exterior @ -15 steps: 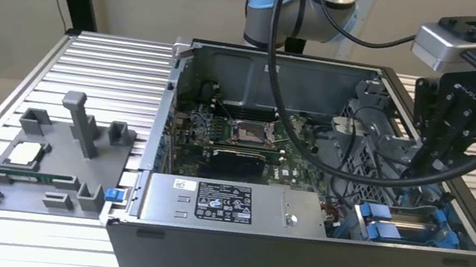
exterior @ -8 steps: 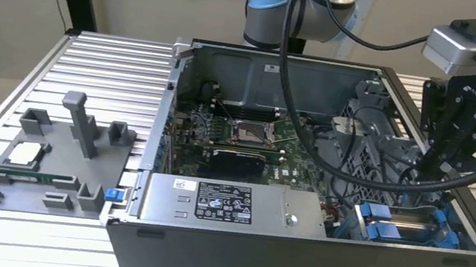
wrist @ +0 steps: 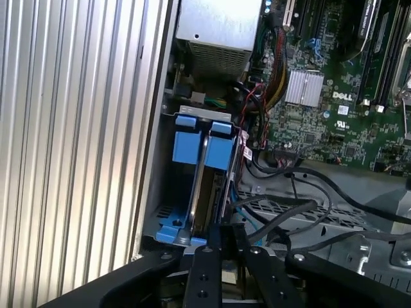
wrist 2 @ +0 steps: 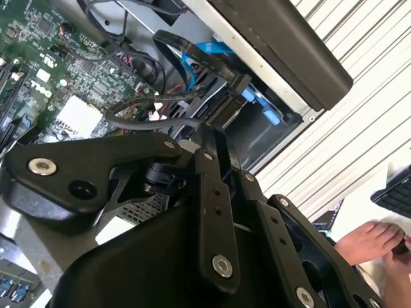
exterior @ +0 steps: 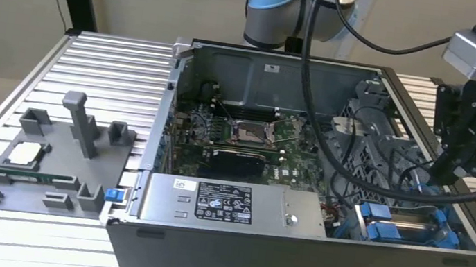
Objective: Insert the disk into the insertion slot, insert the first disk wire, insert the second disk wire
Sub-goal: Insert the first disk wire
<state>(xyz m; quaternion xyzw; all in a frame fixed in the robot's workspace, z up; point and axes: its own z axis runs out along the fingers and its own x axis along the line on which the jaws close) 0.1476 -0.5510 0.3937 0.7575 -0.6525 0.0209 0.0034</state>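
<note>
Exterior view: black two-fingered claw [exterior: 442, 177] hangs just above the drive bay's near end, inside the open grey computer case [exterior: 295, 260].
First wrist view: silver hard drive in bright blue bracket [wrist: 192, 147] sits inside grey rectangular drive bay [wrist: 164, 192], its long axis pointing away from the claw.
Claw state: clenched; anything pinched cannot be told.
Surface: ribbed aluminium table [exterior: 99, 58] under the bay.
Room: black cables [wrist: 289, 218] crowd beside the bay.

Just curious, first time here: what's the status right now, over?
Gripper down at the insertion slot. Disk, in blue bracket, sits in the slot. Black cables crowd close beside it.
</note>
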